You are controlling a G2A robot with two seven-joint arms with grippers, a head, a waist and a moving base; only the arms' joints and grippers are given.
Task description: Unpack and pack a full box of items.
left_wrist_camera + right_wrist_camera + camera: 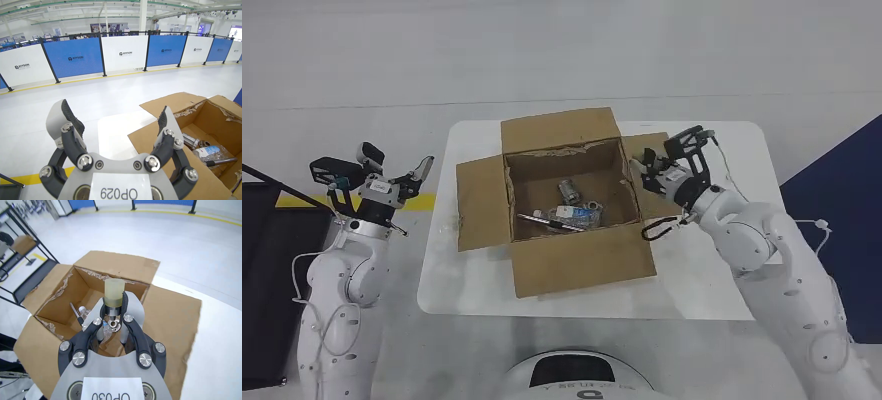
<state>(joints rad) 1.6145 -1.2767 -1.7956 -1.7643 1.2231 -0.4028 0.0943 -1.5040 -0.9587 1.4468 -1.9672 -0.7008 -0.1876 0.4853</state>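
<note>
An open cardboard box [582,262] stands in the middle of the white table [712,290]. Inside lie a clear plastic bottle [575,212], a metal fitting [567,189] and a thin metal rod [542,217]. My right gripper [113,298] hovers over the box's right wall, shut on a cylinder [114,291] with a pale yellow cap and a threaded metal base. From above, this gripper [644,170] sits at the box's right rim. My left gripper [115,111] is open and holds nothing. It hangs off the table's left side [414,175], apart from the box [206,117].
The box's four flaps are folded outward, with the left flap [480,205] reaching toward the table's edge. A black rack [262,230] stands on the floor at the far left. Bare table lies in front of the box and to its right.
</note>
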